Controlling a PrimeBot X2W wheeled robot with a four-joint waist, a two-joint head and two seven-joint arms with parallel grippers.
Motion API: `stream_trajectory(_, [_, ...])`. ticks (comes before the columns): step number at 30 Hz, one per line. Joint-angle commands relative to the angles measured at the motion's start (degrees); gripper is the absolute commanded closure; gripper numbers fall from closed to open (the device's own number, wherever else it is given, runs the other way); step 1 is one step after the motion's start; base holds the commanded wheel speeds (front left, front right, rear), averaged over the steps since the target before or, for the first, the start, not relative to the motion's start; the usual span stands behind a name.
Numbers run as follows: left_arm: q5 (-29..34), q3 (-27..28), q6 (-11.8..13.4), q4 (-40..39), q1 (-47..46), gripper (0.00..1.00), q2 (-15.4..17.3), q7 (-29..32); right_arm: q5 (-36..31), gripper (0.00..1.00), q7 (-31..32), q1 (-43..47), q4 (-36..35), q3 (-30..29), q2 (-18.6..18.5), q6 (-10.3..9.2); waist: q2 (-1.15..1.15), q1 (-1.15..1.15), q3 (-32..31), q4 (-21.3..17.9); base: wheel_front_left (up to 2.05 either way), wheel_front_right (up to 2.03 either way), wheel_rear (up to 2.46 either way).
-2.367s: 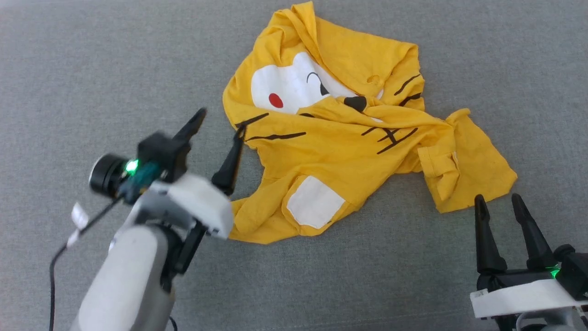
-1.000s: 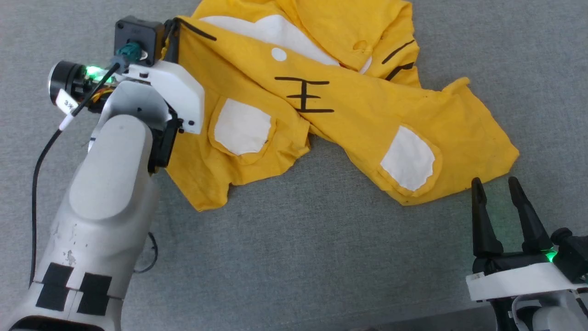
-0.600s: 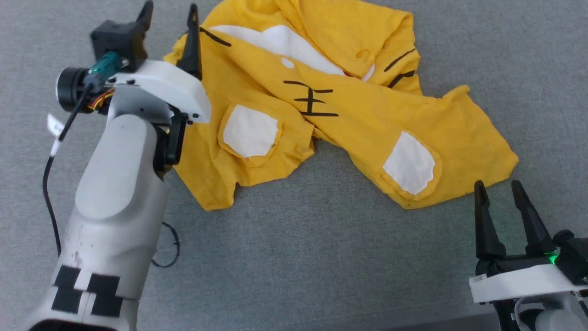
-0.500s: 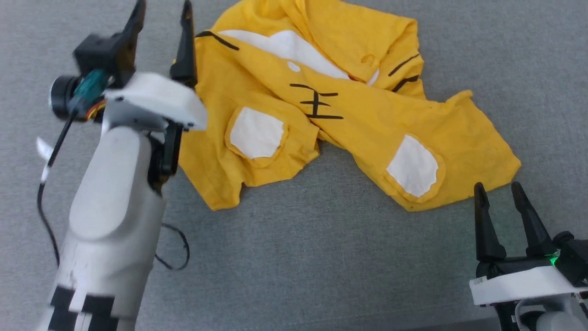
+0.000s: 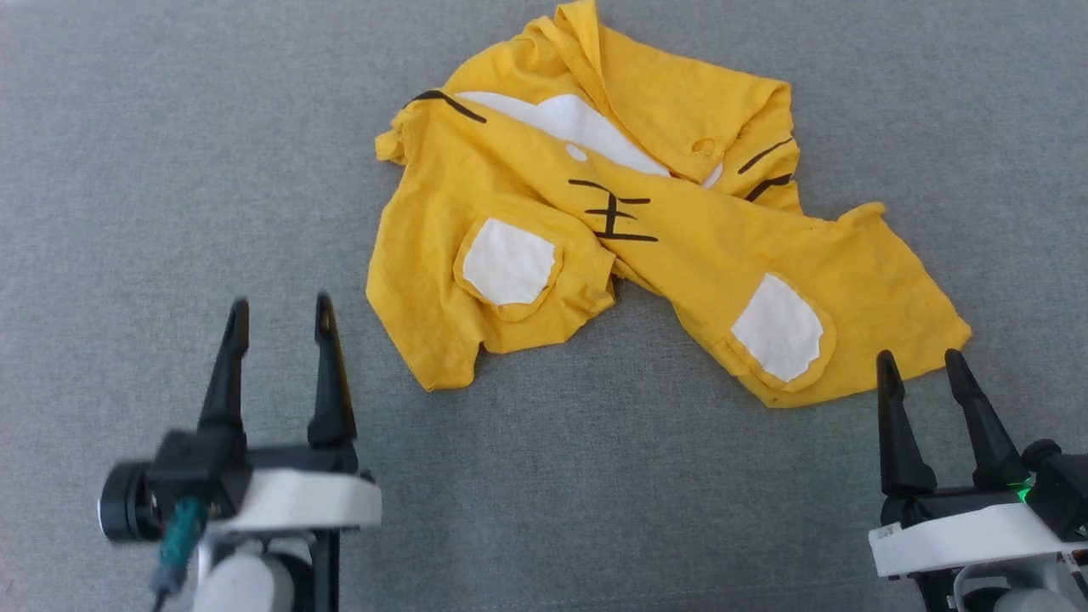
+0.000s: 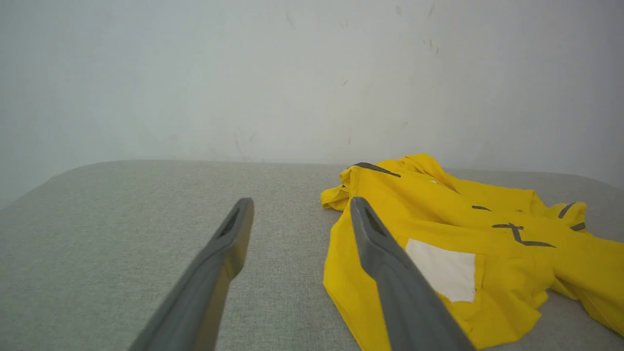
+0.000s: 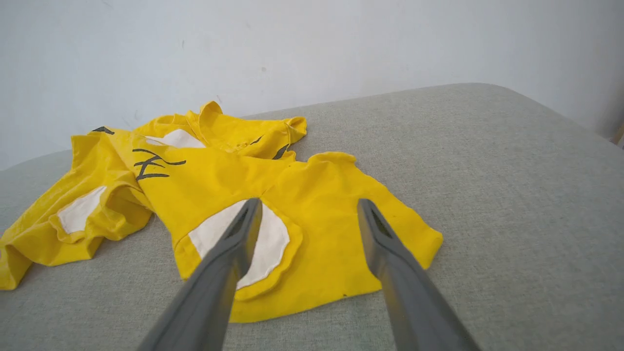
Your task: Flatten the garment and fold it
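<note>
Grey fabric surface [image 5: 170,170] (crumpled yellow garment [image 5: 527,195]), pale wall [image 6: 292,73].

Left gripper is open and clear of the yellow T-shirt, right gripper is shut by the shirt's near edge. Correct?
One thing is off: the right gripper is open, not shut. The head view and the right wrist view both show its two fingers spread apart. The rest stands: the left gripper is open and clear of the yellow T-shirt, and the right gripper sits by the shirt's near edge.
</note>
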Motion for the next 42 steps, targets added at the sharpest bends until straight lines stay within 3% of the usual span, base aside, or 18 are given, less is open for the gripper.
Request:
stream_trajectory(1, [1.25, 0.19, 0.86, -1.33, 2.57, 0.0, -0.64, -0.71, 0.36, 0.0, -0.08, 0.32, -0.1, 0.1, 0.16, -0.11, 0.0, 0.01, -0.64, -0.13, 0.0, 0.0, 0.0])
stream_trajectory(4, [1.69, 1.1, 1.57, -3.4, 6.94, 0.0, -3.18, -0.95, 0.54, 0.0, -0.3, 0.53, 0.08, -0.11, 0.16, -0.11, 0.0, 0.01, -1.38, -0.13, 0.0, 0.0, 0.0])
stream_trajectory(8, [2.68, 2.45, 0.49, -3.62, 10.03, 0.0, -4.74, -0.98, 0.74, 0.0, -0.49, 1.11, 0.47, -0.29, 0.16, -0.11, 0.0, 0.01, -2.42, -0.02, 0.0, 0.0, 0.0])
stream_trajectory(15, [2.16, 2.51, -2.73, -0.51, 8.11, 0.0, -4.02, 0.91, 1.0, 0.0, -0.58, 1.44, 0.75, -0.15, 0.16, -0.11, 0.0, 0.01, -3.28, 0.07, 0.0, 0.0, 0.0])
stream_trajectory(18, [1.61, 0.95, -4.72, -0.04, 4.82, 0.0, -2.83, 6.32, 1.13, 0.0, -0.65, 1.53, 0.7, 0.02, 0.16, -0.11, 0.0, 0.01, -2.98, 0.14, 0.0, 0.0, 0.0])
stream_trajectory(24, [-1.92, -2.12, -8.37, 3.04, -2.77, 0.0, -1.68, 22.74, 1.39, 0.0, -0.82, 0.9, 0.91, 0.46, 0.16, -0.11, 0.0, 0.01, -1.55, -0.22, 0.0, 0.0, 0.0])
stream_trajectory(31, [-3.84, -2.4, -7.41, 8.54, -9.73, 0.0, -0.82, 37.13, 2.22, 0.0, -1.19, -0.14, 1.91, 1.15, 0.16, -0.11, 0.0, 0.01, -0.07, -1.93, 0.0, 0.0, 0.0])
stream_trajectory(39, [-4.28, -2.32, -6.11, 13.92, -12.75, 0.0, 0.25, 44.02, 2.89, 0.0, -1.8, -0.8, 3.18, 1.35, 0.16, -0.11, 0.0, 0.01, 0.72, -4.14, 0.0, 0.0, 0.0])
stream_trajectory(41, [-4.93, -2.32, -6.32, 14.66, -12.97, 1.0, 0.03, 44.44, 2.95, 0.0, -1.91, -0.82, 3.3, 1.35, 0.16, -0.11, 0.0, 0.01, 0.79, -4.44, 0.0, 0.0, 0.0])
stream_trajectory(42, [-5.38, -2.51, -6.73, 15.06, -12.91, 1.0, -0.05, 44.89, 2.97, 0.0, -1.96, -0.81, 3.35, 1.33, 0.16, -0.11, 0.0, 0.01, 0.77, -4.53, 0.0, 0.0, 0.0])
